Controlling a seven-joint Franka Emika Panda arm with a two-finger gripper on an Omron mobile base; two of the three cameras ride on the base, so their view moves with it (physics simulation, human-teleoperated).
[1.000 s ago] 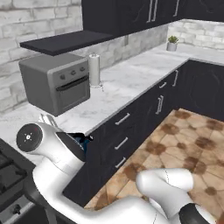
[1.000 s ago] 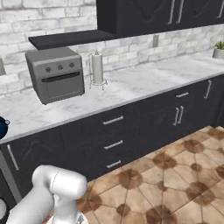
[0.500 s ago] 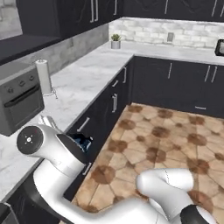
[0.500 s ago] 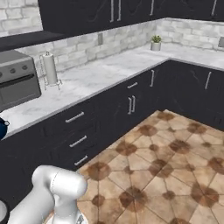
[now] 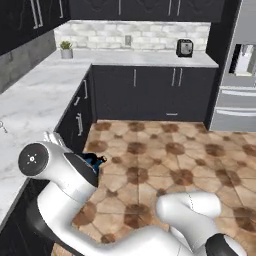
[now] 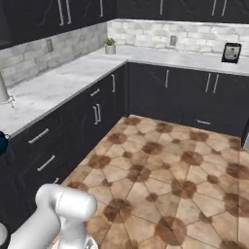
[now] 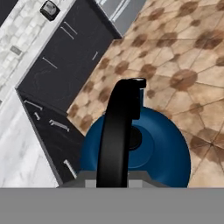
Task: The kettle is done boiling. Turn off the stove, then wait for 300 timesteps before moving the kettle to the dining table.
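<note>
Kettle (image 7: 144,151) hangs from my gripper (image 7: 114,175), carried in the air above the floor. From the hand view I look straight down on its glossy dark-blue dome, and the black arched handle (image 7: 118,131) runs up the middle of that view from between my fingertips. The jaws are pinched nearly together on that handle. In the left base view only a sliver of the blue body (image 5: 93,161) shows, tucked behind my white arm (image 5: 65,185), just off the cabinet fronts. In the right base view a small blue curve (image 6: 3,143) sits at the far left edge.

Going left to right across the room:
- Marble counter (image 5: 35,100) runs along the left, its front edge straight, over dark cabinets (image 6: 73,131) with bar handles. A small potted plant (image 5: 65,49) stands in the far corner.
- The counter turns the corner and carries on along the brick back wall (image 5: 140,35) (wall outlet in the middle of it).
- A small dark toaster (image 5: 185,47) sits near the right end of that back counter.
- A steel refrigerator (image 5: 235,75) closes off the right side.

Tiled floor (image 6: 170,170), brown and tan pattern, lies wide and bare between the cabinet faces and the refrigerator. Under the kettle, the hand view shows a cabinet corner and floor tile well below it.
</note>
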